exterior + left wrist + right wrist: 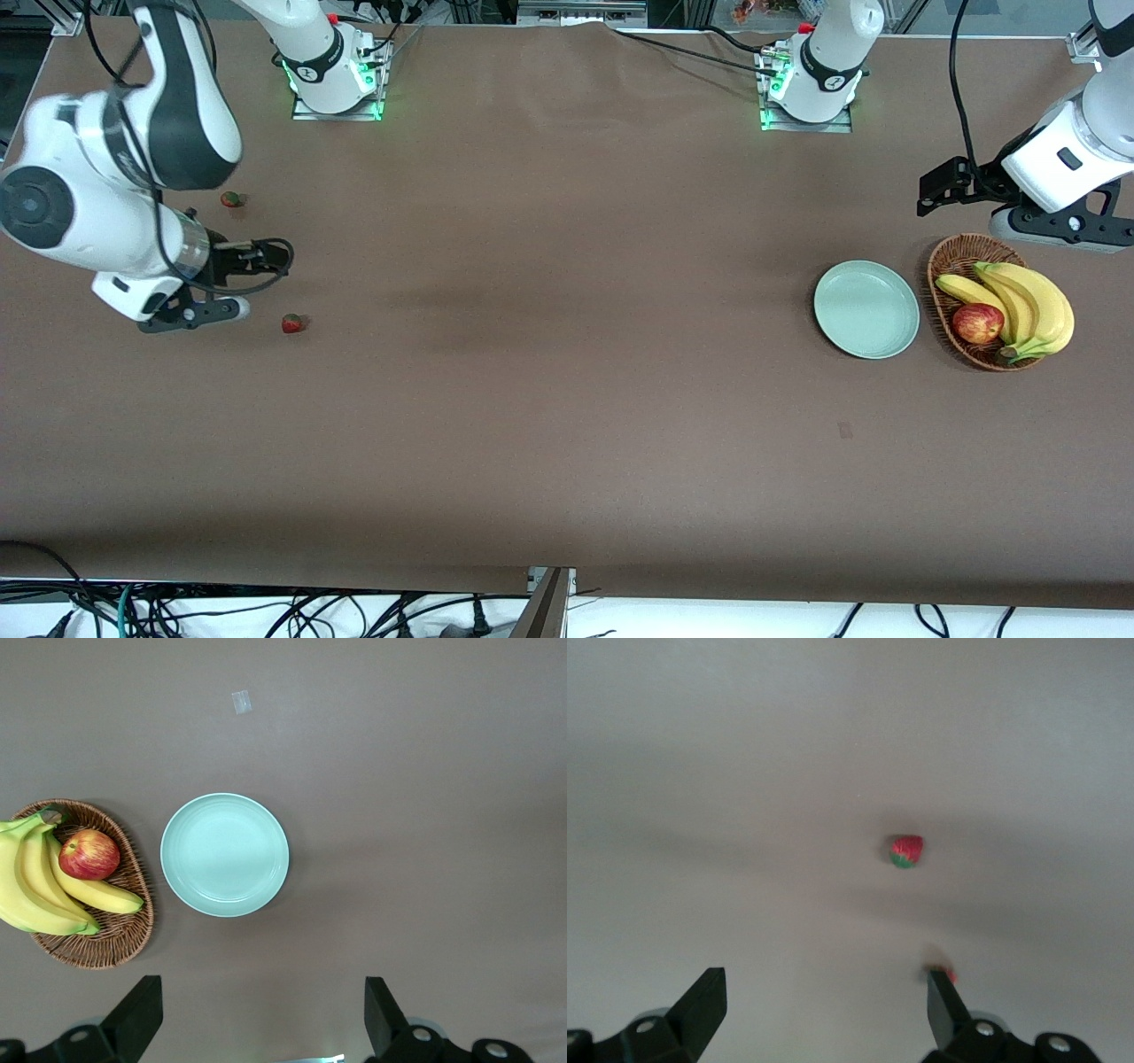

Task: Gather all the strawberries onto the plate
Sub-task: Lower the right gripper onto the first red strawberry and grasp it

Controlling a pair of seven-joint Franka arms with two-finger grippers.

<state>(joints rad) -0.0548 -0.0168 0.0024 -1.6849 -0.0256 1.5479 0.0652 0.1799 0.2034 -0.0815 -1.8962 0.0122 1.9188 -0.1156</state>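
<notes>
Two strawberries lie near the right arm's end of the table, one nearer the bases and one beside my right gripper. A third does not show in the front view. The right wrist view has one strawberry ahead of the open, empty right gripper and another partly hidden by a fingertip. The mint-green plate is empty, toward the left arm's end. My left gripper hangs open and empty over the table by the basket. Its wrist view shows the plate.
A brown wicker basket beside the plate holds bananas and a red-yellow apple; it also shows in the left wrist view. A small pale mark lies on the brown table cover.
</notes>
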